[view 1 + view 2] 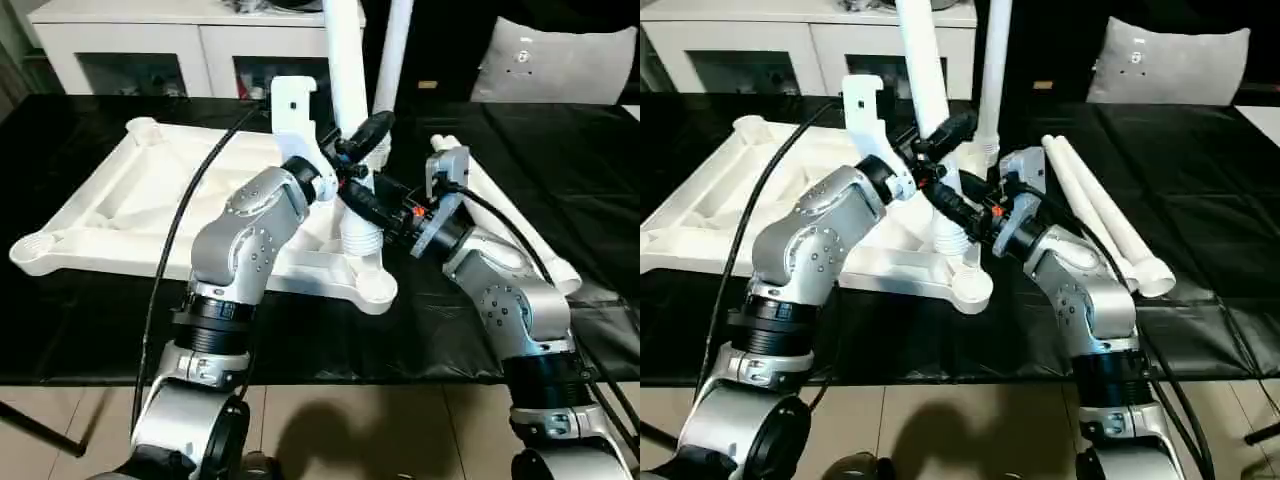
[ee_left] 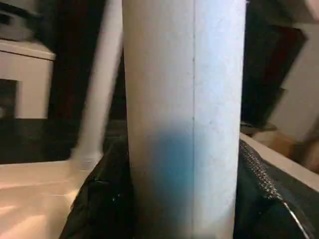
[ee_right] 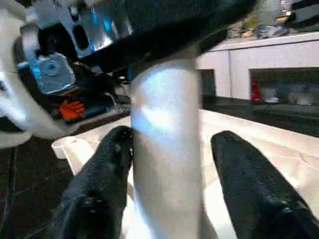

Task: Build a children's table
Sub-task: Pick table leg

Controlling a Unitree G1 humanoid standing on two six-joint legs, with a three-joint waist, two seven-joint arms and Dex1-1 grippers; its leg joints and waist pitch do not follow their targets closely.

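Observation:
The children's table top (image 1: 120, 215) lies upside down on the black cloth, ribbed underside up. One white leg (image 1: 398, 50) stands upright at its far right corner. A second leg (image 1: 345, 60) stands upright over the near right corner socket (image 1: 378, 288), its threaded end (image 1: 360, 235) just above the socket. My left gripper (image 1: 352, 150) is shut on this leg partway up, with the shaft (image 2: 184, 99) tight between its fingers. Lower down, my right gripper (image 3: 172, 137) stands open around the same leg: one finger (image 3: 117, 144) touches it, the other finger (image 3: 234, 149) is apart.
Two loose legs (image 1: 510, 215) lie side by side on the cloth to the right of the top. A white cabinet with glass doors (image 1: 150, 50) stands behind the table, and a grey cushion (image 1: 560, 60) sits at the back right.

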